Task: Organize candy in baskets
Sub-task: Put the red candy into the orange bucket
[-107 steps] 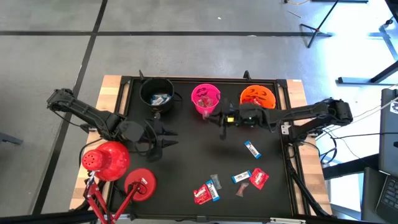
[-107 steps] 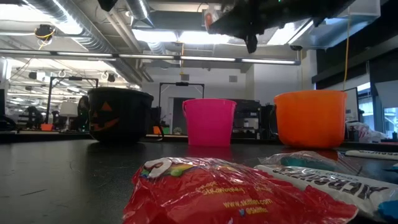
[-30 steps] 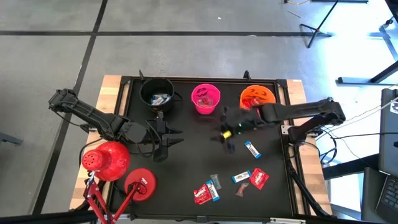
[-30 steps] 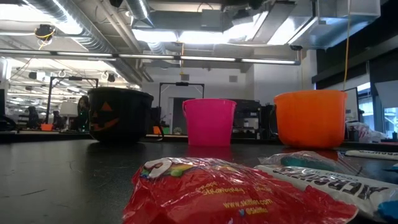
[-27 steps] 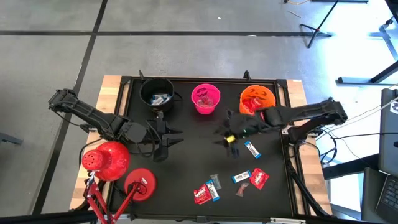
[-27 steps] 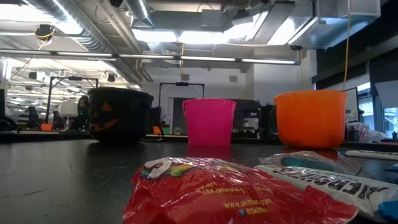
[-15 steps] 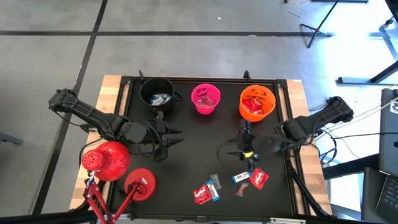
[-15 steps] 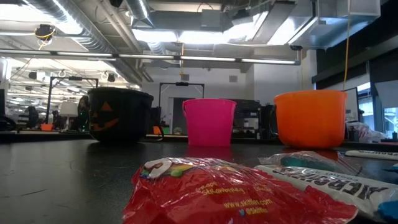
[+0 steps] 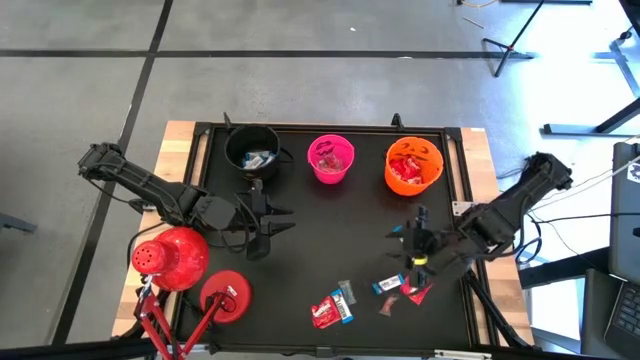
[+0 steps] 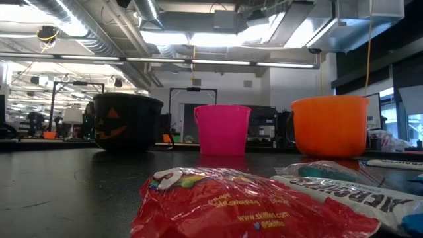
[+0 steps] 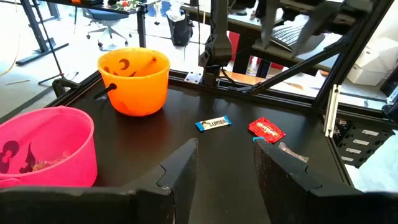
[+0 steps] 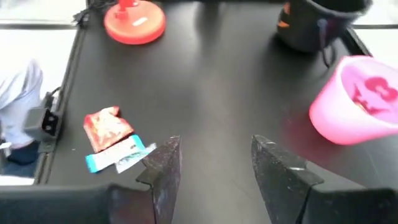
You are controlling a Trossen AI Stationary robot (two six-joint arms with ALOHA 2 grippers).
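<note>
right jaws open over the loose candy, left arm waiting

i am looking from the front edge of the table [image 9: 300,335] toward the back. nearest me, around six o'clock on the black mat, the loose candy is lying flat: a red-and-blue pair [image 9: 331,310] and a small grey wrapper [image 9: 347,292] just beyond it. in the low view a red wrapper [image 10: 218,201] is filling the foreground with a blue-and-white one [image 10: 350,192] touching its side.

a little farther in, toward four o'clock, my right gripper [image 9: 412,243] is hanging with its jaws parted and nothing between them. a blue-and-white sweet [image 9: 387,286] and a red sweet [image 9: 417,289] are lying just beside it, toward the front edge. my right wrist view is showing a red and blue pair [image 12: 115,142] near my own fingers [image 12: 163,163].

at nine o'clock my left gripper [image 9: 266,222] is waiting above bare mat, jaws apart and empty, its fingers [image 11: 181,167] pointing across the table. the red lamp heads [image 9: 172,257] are sitting at eight o'clock.

farthest back, from eleven to one o'clock, the three baskets are standing in a row: the black bucket [image 9: 252,150], the pink bucket [image 9: 331,159] and the orange bucket [image 9: 413,165], each with candy inside.
</note>
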